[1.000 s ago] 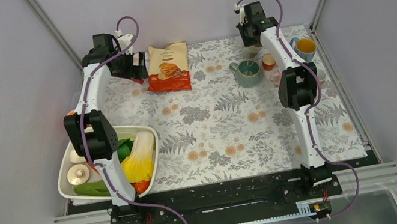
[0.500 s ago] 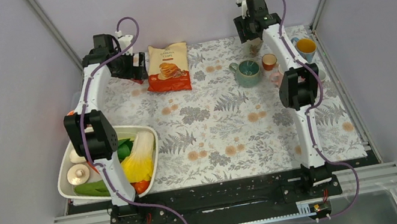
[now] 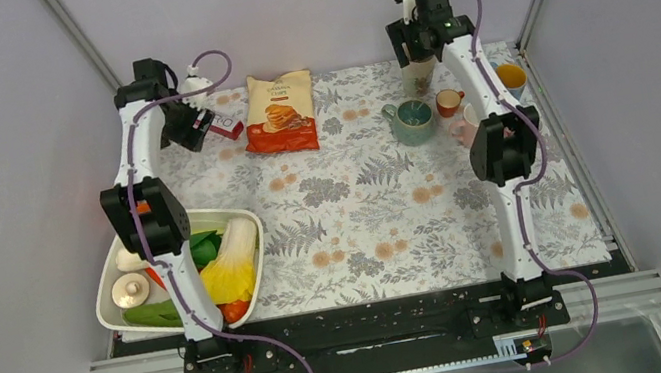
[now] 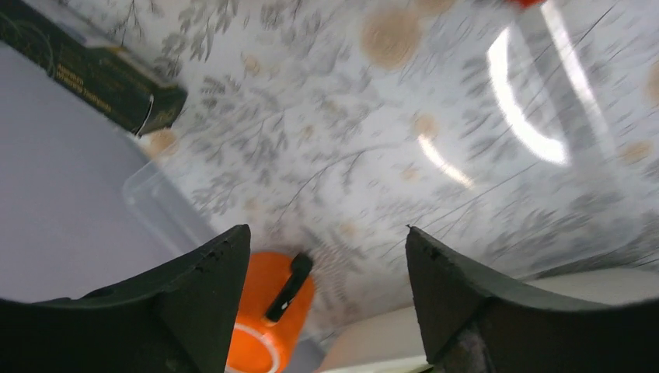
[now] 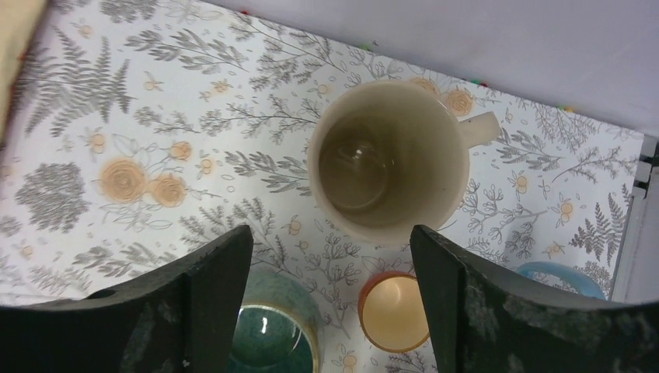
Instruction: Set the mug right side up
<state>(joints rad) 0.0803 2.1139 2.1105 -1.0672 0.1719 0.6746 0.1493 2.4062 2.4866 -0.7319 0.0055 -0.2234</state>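
The right gripper [image 5: 328, 237] hangs wide open and empty over the beige mug [image 5: 388, 163]. The mug stands upright on the floral worktop [image 5: 155, 116], mouth up, handle toward 2 o'clock. A teal mug [image 5: 272, 346] sits at its 7 o'clock, a small orange cup [image 5: 392, 311] at 6. The left gripper [image 4: 326, 233] is spread open too, holding nothing.

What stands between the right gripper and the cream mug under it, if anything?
Nothing visible does. The right gripper hangs open straight above the cream mug, which stands upright with its mouth up. The green mug and the small orange cup stand beside it, not in the path.
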